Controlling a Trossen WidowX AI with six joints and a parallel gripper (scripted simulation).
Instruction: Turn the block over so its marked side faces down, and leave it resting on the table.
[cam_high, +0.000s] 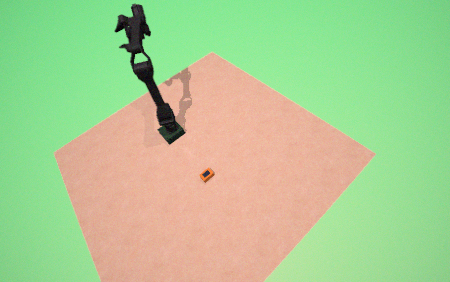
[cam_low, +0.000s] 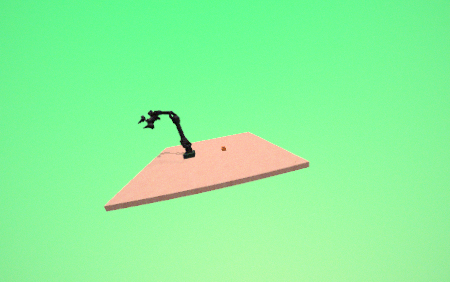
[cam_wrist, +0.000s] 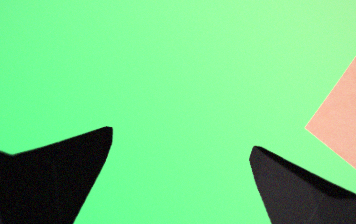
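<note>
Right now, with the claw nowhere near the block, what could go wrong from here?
1. The open claw hangs out past the table edge, far from the orange block, so a long approach could land off target.
2. The block is small and flat, with its dark mark facing up; a grasp could slip, or nudge it without flipping it.

Salmon table (cam_high: 280, 200) (flat green backdrop)
</note>
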